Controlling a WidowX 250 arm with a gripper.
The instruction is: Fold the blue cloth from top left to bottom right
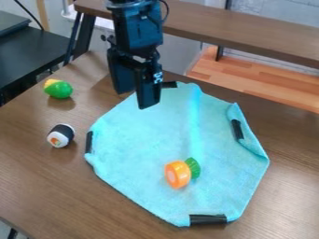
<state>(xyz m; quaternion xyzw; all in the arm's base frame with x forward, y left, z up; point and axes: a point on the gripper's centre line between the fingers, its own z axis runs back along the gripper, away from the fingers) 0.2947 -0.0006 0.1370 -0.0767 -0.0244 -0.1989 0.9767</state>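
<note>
The gripper (135,99) hangs over the upper left part of the blue cloth (146,144), fingers apart and pointing down, holding nothing that I can see. The cloth lies mostly spread on the brown table. Its right edge is turned inward over itself beside a black strip, and more black strips mark its top, left and bottom edges. A soft ridge runs down from the top edge. An orange toy with a green top (178,174) rests on the cloth, right of its lower middle.
On the wooden table (37,182), left of the cloth, are a green and yellow toy (58,88) and a black and white sushi-like toy (61,135). A brown ledge (249,35) runs behind the table, and a dark surface (34,51) stands at the upper left.
</note>
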